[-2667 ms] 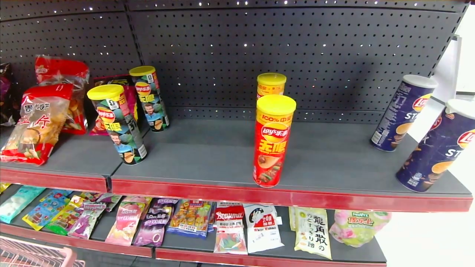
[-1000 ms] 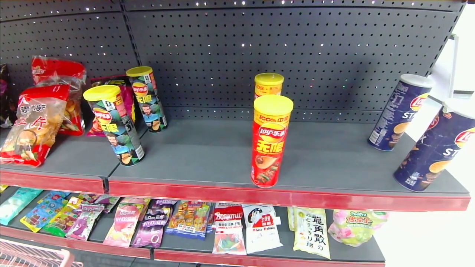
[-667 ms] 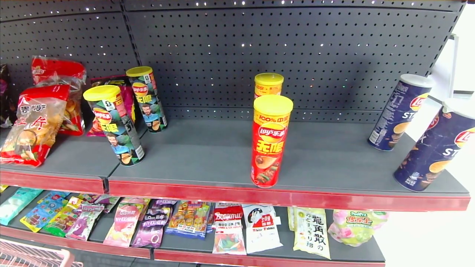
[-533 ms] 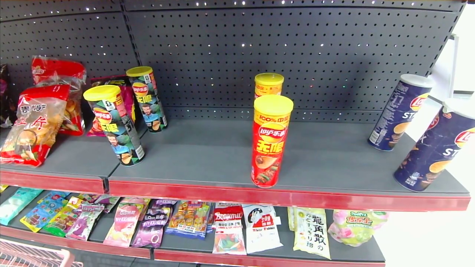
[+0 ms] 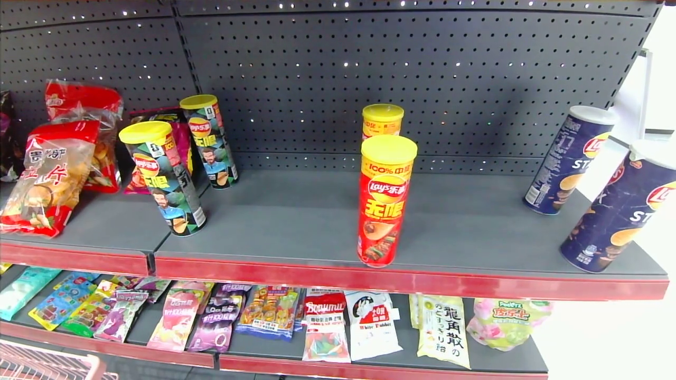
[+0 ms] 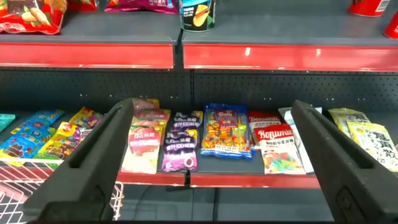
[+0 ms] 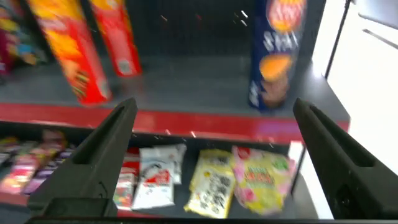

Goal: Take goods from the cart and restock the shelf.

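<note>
Left gripper (image 6: 211,109) and right gripper (image 7: 214,106) were seen spread wide, empty; the tall red yellow-lidded cardboard tube (image 5: 387,211) (light, crushable) would probably best be grasped mid-body.

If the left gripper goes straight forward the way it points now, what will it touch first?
Most likely the purple bag or the blue bag beside it on the lower shelf. The left gripper aims below the upper shelf's red edge. Depth is unclear.
</note>
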Tool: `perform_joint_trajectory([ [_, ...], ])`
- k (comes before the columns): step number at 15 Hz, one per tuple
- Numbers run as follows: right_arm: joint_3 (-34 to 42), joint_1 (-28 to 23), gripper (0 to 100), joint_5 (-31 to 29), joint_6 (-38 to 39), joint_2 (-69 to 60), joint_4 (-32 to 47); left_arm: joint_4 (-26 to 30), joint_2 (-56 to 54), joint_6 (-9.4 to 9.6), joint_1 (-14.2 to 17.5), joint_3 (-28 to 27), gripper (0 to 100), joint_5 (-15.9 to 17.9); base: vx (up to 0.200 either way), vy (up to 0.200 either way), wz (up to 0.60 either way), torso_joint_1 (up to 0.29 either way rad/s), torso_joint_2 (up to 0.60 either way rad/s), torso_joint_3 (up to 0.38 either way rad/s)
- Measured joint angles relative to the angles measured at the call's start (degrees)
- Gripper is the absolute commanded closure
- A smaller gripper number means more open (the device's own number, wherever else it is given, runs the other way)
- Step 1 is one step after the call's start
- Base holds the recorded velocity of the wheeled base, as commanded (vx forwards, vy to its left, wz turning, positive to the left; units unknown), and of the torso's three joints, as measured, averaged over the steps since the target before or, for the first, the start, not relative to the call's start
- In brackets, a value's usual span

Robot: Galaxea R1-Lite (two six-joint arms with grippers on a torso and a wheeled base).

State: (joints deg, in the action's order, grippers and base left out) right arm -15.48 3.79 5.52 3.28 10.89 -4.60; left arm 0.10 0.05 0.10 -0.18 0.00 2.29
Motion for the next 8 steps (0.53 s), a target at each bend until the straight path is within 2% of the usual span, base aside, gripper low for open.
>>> perform_joint_trajectory([
  [4, -7.6, 3.4, 0, 2.1, -1.3, 20.5, -0.7, 0.0, 0.0, 0.00, 0.0, 0.0, 0, 0.0, 0.000, 0.000, 0.00, 0.000, 0.00, 0.000],
  [7, -11.3, 9.0, 0, 2.6, -0.8, 37.0, -2.6, 0.0, 0.0, 0.00, 0.0, 0.0, 0, 0.0, 0.000, 0.000, 0.00, 0.000, 0.00, 0.000],
  [8, -12.3, 12.3, 0, 2.4, -0.3, 42.8, -4.2, 0.0, 0.0, 0.00, 0.0, 0.0, 0, 0.0, 0.000, 0.000, 0.00, 0.000, 0.00, 0.000],
])
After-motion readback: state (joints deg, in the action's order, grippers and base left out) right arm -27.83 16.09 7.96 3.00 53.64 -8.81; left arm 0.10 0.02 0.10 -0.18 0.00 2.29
